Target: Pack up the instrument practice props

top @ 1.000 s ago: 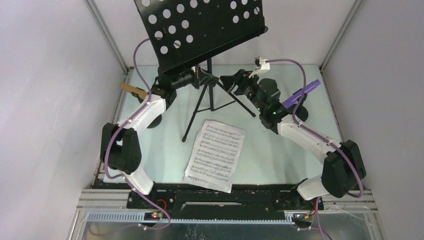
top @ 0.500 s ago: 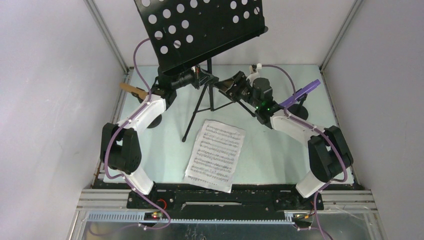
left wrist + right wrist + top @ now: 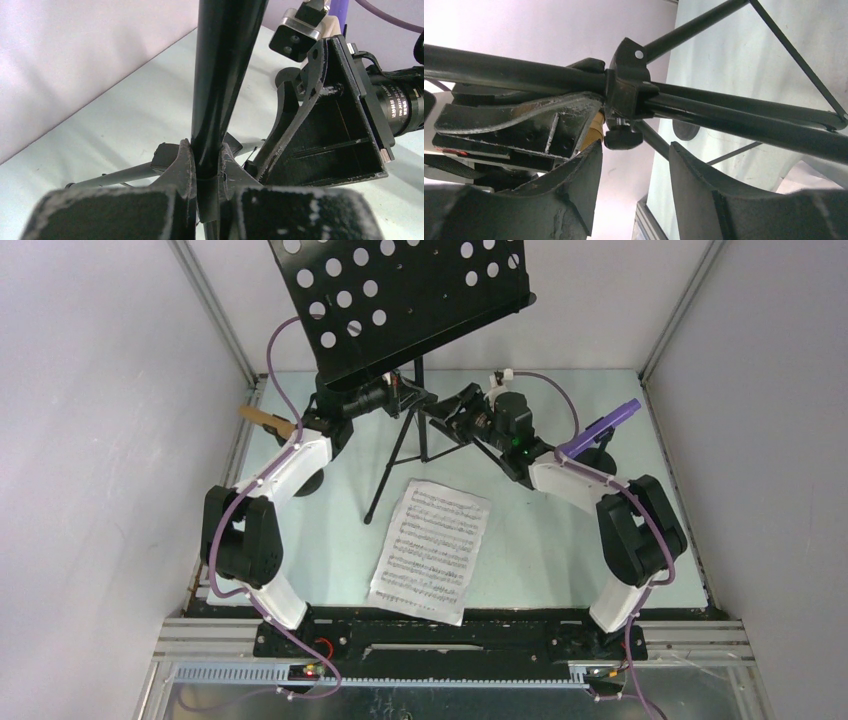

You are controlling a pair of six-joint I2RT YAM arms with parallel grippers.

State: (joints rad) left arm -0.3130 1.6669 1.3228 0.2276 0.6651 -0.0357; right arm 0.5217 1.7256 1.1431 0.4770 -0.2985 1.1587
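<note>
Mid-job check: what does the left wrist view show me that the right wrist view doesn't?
Only left wrist: the left claw shut around the music rack's pole, pinching it from both sides. Only right wrist: the leg hub with its small knob, and the right claw open just under that knob in frame, not closed on it. Both: the pole, tripod legs, the pale table, and part of the other arm's claw.
</note>
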